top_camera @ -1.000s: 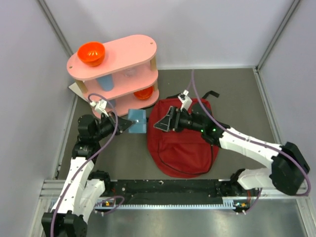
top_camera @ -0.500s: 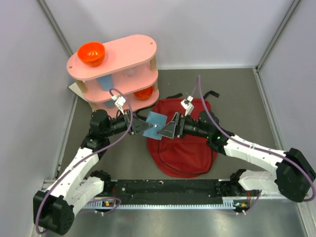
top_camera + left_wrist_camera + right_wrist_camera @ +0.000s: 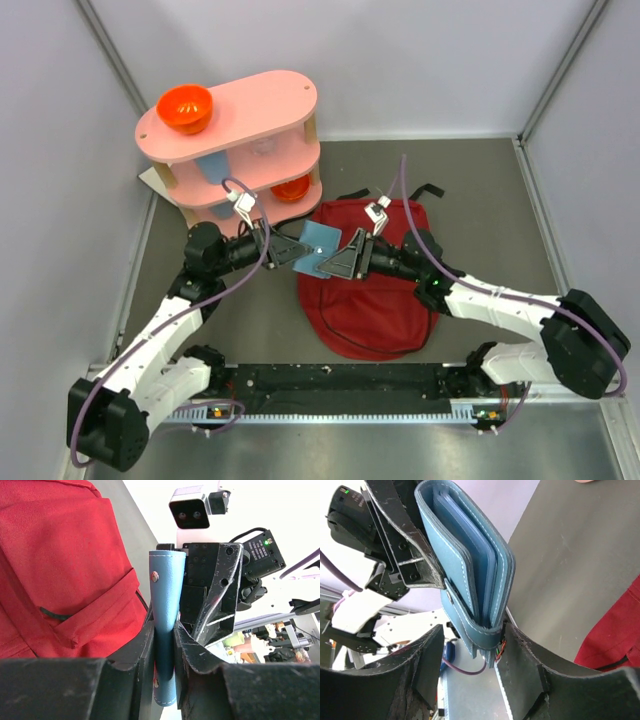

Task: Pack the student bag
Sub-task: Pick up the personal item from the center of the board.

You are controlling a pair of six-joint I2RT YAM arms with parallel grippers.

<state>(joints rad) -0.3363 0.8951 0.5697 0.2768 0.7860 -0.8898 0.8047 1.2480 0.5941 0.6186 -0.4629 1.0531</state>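
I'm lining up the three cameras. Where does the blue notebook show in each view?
Top external: blue notebook at centre, over the student bag's upper-left edge.
Left wrist: upright, lower centre.
Right wrist: upper centre, edge-on.
Shared landmark: the student bag, left in left wrist, lower-right corner in right wrist.

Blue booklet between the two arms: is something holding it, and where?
The left gripper clamps the blue booklet across its covers, near one end. The right gripper straddles the other end; it does not grip yet.
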